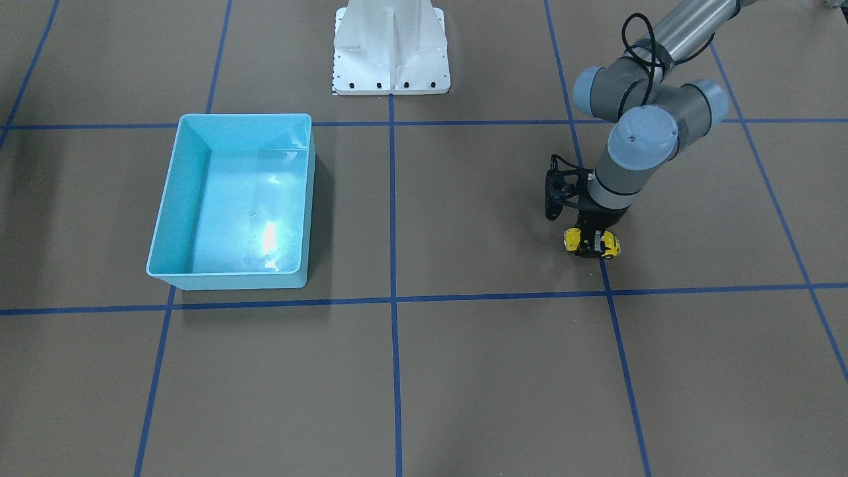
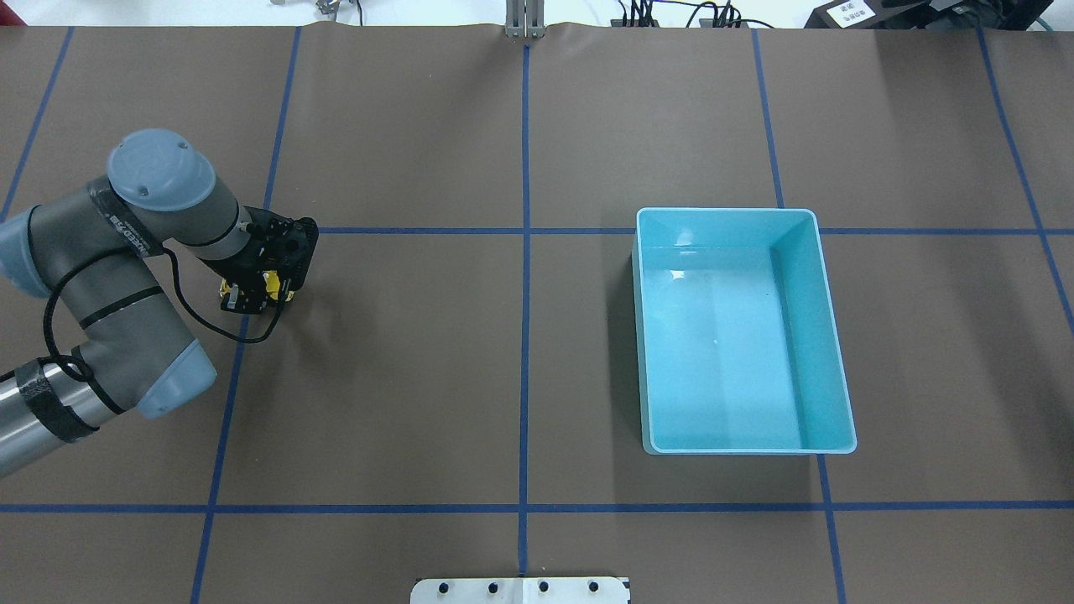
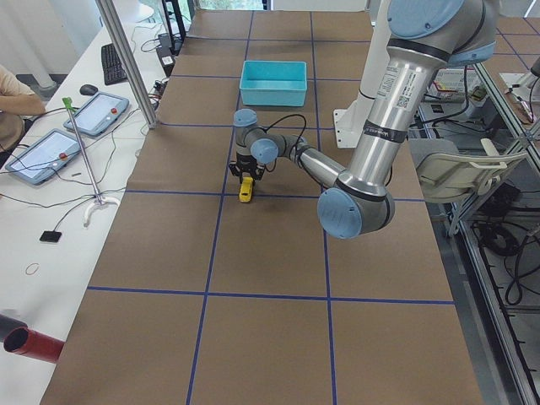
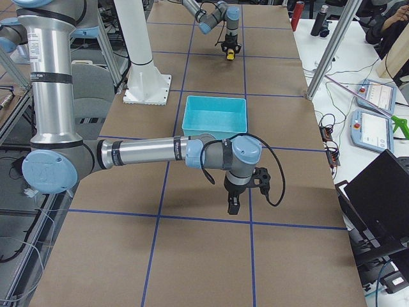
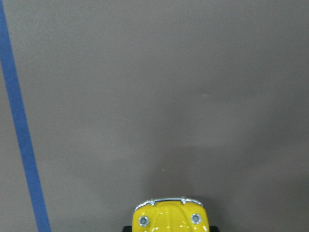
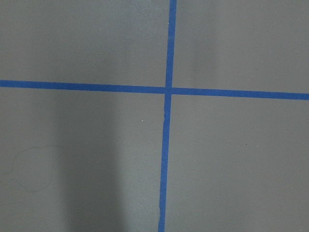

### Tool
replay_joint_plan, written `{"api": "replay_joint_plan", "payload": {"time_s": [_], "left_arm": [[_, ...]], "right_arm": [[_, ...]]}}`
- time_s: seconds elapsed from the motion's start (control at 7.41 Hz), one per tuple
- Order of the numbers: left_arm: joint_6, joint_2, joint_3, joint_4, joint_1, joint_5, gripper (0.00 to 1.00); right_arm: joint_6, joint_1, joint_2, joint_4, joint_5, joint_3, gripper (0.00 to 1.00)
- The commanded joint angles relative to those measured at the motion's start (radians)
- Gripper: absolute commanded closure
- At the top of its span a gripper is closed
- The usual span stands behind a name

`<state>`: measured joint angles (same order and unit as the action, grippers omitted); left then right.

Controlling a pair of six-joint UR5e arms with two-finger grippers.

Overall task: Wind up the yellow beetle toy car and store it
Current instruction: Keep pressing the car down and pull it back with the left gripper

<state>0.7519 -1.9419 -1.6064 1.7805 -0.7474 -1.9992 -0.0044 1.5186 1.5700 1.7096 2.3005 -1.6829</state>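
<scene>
The yellow beetle toy car [image 1: 575,240] sits low at the brown table, between the fingers of my left gripper [image 1: 594,243], which is shut on it from above. In the overhead view the car [image 2: 271,283] shows as yellow patches under the left gripper [image 2: 252,295]. The left wrist view shows its yellow nose [image 5: 169,216] at the bottom edge. The light-blue bin [image 1: 173,192] stands empty, far from the car, on the robot's right side [image 2: 826,335]. My right gripper [image 4: 233,204] hangs over bare table in front of the bin; I cannot tell whether it is open.
The white robot base [image 1: 391,46] stands at the table's robot side. Blue tape lines [image 6: 166,89] cross the brown table. Tablets and cables lie on the side bench [image 3: 51,152] beyond the table's edge.
</scene>
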Motion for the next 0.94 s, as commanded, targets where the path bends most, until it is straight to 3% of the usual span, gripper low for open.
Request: {"api": "replay_joint_plan", "payload": {"time_s": [0.0, 0.81], "left_arm": [[0.001, 0.021, 0.000, 0.029, -0.003, -0.001, 1.00], [0.032, 0.096, 0.000, 0.104, -0.052, -0.055, 1.00]], "right_arm": [[0.000, 0.000, 0.018, -0.004, -0.003, -0.001, 0.00], [0.000, 0.000, 0.019, -0.005, -0.003, -0.001, 0.00]]}}
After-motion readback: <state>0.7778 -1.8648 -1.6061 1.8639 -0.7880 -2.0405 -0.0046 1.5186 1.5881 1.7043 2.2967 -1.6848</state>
